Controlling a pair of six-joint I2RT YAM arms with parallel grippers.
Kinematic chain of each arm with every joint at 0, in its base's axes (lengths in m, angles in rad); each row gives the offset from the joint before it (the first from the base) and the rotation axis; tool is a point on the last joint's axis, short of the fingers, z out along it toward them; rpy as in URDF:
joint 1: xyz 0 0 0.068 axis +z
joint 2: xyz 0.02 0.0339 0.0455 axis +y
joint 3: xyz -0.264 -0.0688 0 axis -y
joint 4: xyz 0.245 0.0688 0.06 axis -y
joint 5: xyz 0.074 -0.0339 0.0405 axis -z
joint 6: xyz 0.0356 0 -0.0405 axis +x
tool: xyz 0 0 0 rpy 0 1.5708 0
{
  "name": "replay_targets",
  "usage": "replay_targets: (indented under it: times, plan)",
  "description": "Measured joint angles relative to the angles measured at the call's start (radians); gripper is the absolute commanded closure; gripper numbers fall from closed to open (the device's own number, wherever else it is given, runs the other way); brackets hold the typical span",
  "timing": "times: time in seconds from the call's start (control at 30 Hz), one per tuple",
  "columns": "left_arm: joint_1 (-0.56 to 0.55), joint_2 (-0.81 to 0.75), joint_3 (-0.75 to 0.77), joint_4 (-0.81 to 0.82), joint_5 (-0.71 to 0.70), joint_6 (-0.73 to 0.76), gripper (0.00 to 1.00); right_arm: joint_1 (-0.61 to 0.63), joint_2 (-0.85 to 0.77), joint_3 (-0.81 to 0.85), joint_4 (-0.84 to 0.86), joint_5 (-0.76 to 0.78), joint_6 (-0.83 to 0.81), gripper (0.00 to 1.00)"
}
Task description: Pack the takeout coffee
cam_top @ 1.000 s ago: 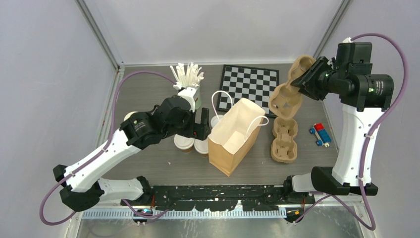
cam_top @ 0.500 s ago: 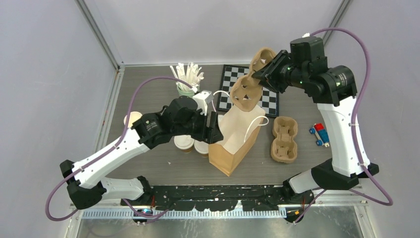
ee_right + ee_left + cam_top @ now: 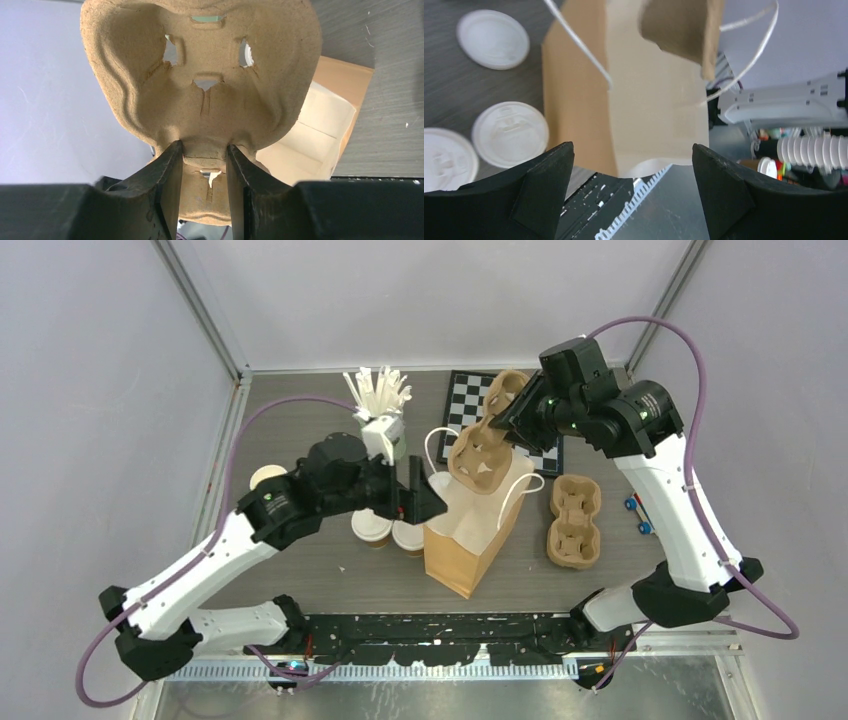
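My right gripper (image 3: 503, 425) is clamped on a brown moulded-pulp cup tray (image 3: 482, 450). In the right wrist view both fingers (image 3: 169, 172) pinch the narrow waist between its two wells, and the tray (image 3: 200, 75) hangs tilted in the air above the open mouth of the brown paper bag with white cord handles (image 3: 470, 530). The bag stands upright on the dark grey wood-grain table (image 3: 300, 570), and its cream inside shows just below the tray in the wrist view (image 3: 320, 135). My left gripper (image 3: 425, 495) sits at the bag's left rim with its jaws spread wide and nothing held. From the left wrist camera the two black fingers frame the bag (image 3: 649, 100) without gripping it. The takeout coffee is not packed: the two small tan paper cups with round white plastic lids (image 3: 371, 527) (image 3: 408, 537) stand side by side on the table just left of the bag, below the left gripper, and they also show lids-up in the left wrist view (image 3: 510, 134) (image 3: 444, 159). A loose white lid (image 3: 493, 39) lies near them. A second pulp tray (image 3: 574, 522) lies flat to the right of the bag. A black-and-white checkerboard (image 3: 468, 400) and a mint-green can of white sticks (image 3: 378, 392) sit at the back of the table.
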Motion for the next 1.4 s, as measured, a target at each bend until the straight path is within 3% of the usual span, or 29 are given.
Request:
replay_targets:
  times: [0.27,0.63,1.07,1.4]
  plan:
    - [0.208,-0.083,0.002,-0.081,-0.055,-0.055,0.09,0.086,-0.016,-0.003,-0.059,0.021,0.028,0.65]
    - [0.268,0.019,0.058,-0.086,0.044,-0.059,0.06,0.180,-0.089,-0.181,-0.083,0.049,0.082,0.65]
    - [0.317,0.157,0.075,0.047,0.266,-0.161,0.19,0.180,-0.070,-0.138,-0.181,0.071,-0.060,0.65]
    - [0.317,0.215,0.099,0.145,0.396,-0.188,0.08,0.150,-0.026,-0.044,-0.227,0.078,-0.224,0.65]
